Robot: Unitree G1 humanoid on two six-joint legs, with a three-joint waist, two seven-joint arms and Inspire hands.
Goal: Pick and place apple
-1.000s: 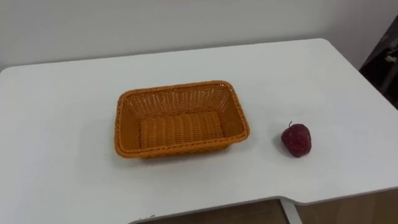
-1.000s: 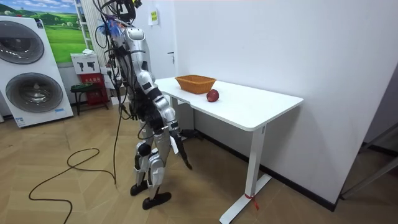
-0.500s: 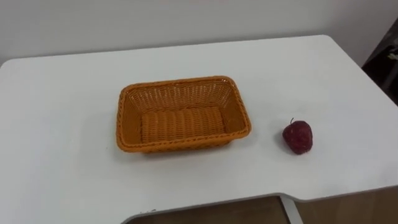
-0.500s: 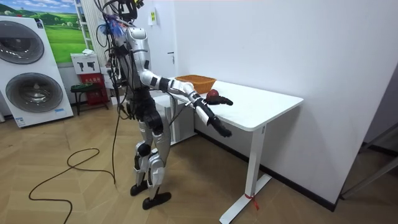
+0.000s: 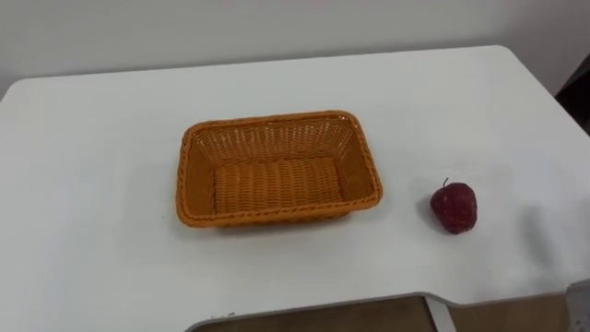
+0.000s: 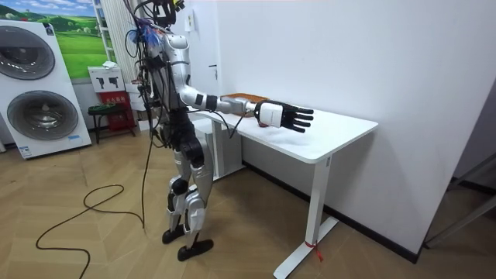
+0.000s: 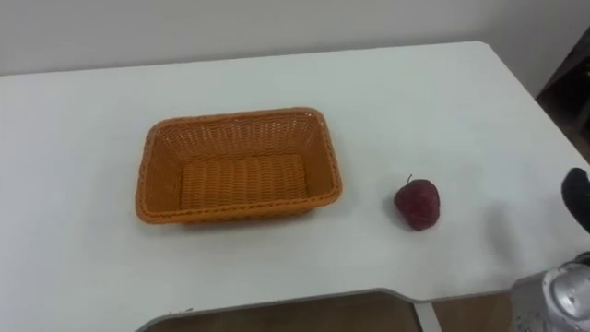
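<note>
So the apple is sitting on the white table, dark red, little stem poking up, not in either hand. It's out on the bare tabletop at roughly 3 to 4 o'clock from the orange wicker basket, near it but clearly apart, not touching the rim. The basket is a rectangular one, long side running left to right, sitting about in the middle of the table and flat on its base. From the room view you can see the robot standing upright at the table's long front edge, on the wood floor, with a couple of washing machines off to the room view's left behind it. Its right arm is bent at the elbow, forearm reaching out over the table at about waist height, and the right hand is open: fingers straight and fanned out, holding nothing, hanging in the air above the tabletop and not resting on it. In the right eye view the tip of that same hand peeks in at the far right edge, at about 3 to 4 o'clock from the apple, with a clear strip of white table between them, so no contact. In the room view the hand sits in front of the apple's spot, so I can't make out the fruit there.
</note>
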